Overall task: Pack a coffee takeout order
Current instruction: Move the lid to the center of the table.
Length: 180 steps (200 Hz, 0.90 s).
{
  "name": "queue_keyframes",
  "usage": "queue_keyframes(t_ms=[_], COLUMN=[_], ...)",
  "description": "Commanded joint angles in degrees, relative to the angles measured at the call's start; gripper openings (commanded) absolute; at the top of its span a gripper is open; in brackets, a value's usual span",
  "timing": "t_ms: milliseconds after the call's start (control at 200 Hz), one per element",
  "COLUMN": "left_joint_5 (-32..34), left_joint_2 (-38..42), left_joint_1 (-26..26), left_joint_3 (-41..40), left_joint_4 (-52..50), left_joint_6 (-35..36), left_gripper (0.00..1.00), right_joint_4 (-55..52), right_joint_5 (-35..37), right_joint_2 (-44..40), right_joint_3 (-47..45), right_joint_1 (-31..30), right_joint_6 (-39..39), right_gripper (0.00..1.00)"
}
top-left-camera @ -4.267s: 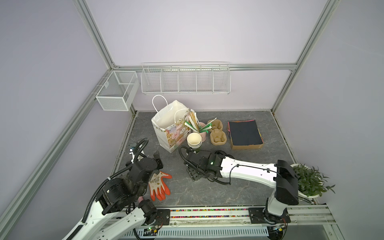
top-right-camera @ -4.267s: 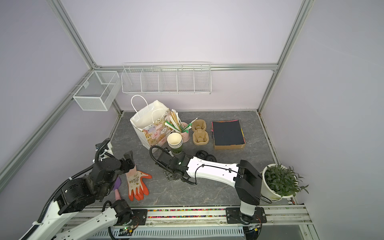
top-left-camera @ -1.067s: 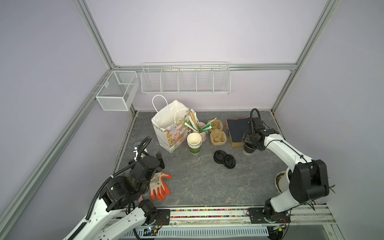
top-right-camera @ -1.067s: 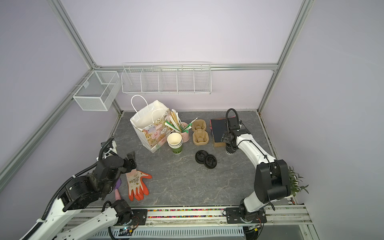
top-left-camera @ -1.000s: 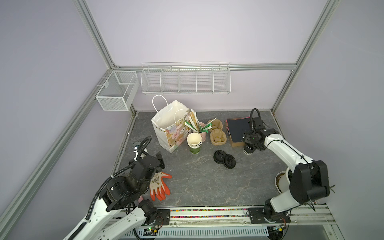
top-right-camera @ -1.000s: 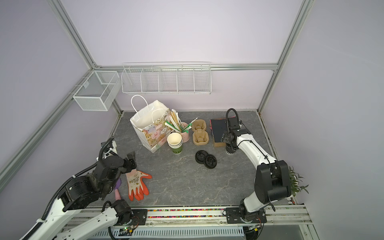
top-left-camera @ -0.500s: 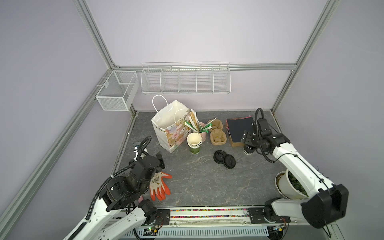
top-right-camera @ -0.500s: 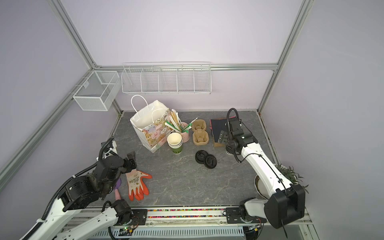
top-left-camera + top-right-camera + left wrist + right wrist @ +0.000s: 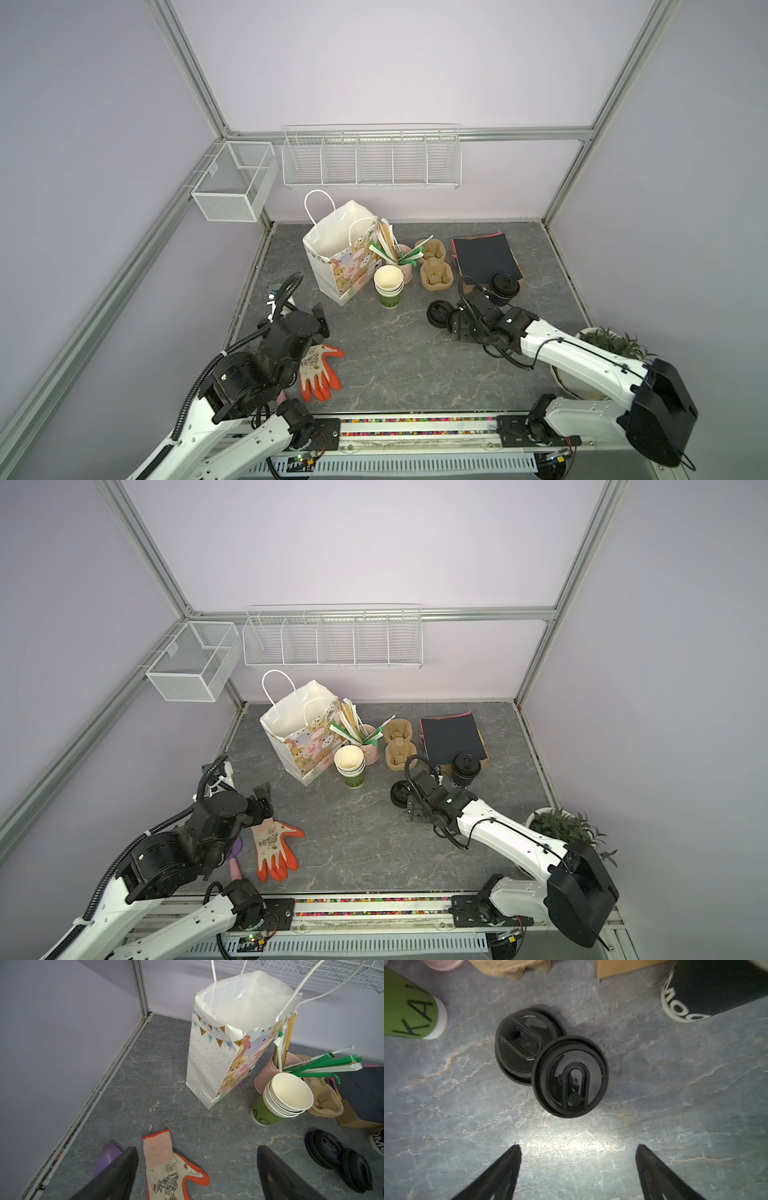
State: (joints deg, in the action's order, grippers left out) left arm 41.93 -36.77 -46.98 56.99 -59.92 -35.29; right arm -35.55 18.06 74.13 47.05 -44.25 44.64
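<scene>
right gripper (image 9: 577, 1145) spread, empty, over the black plastic lids (image 9: 439, 312), right of centre; they look light, thin, slick, so pinch a rim; left gripper (image 9: 196, 1147) is apart too

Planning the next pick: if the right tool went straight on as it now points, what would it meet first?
Probably the nearer black lid, though the table just short of it may come first.

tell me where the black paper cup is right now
In both top views the black paper cup stands right of the brown carrier, at the near corner of the black paper sheet, beyond the two loose lids.
</scene>
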Motion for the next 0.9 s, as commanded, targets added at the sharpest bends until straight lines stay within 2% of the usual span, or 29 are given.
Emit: queue_keyframes(t_ms=[0, 210, 500, 895], left_joint_5=[0.06, 0.11, 0.05, -0.69], left_joint_2=[0.22, 0.04, -0.21, -0.3], left_joint_1=[0.23, 0.25, 0.25, 0.95], left_joint_3=[-0.57, -0.57, -0.57, -0.65], left_joint_4=[-1.15, -1.11, -1.04, -0.58], left_joint_6=[0.26, 0.4, 0.57, 1.01], left_gripper=[0.89, 0.89, 0.89, 0.89], right_joint_4=[4.41, 7.66, 9.12, 11.56], right_joint_5=[-0.54, 0.3, 0.69, -1.62], right_joint_2=[5.97, 15.75, 27.62, 34.37], right_joint_3=[0.15, 2.96, 12.79, 19.82], right_joint_1=[-1.36, -2.09, -0.3, 5.04], right_joint_6=[3.43, 2.56, -1.38, -7.6], right_gripper=[0.88, 0.86, 0.85, 0.83])
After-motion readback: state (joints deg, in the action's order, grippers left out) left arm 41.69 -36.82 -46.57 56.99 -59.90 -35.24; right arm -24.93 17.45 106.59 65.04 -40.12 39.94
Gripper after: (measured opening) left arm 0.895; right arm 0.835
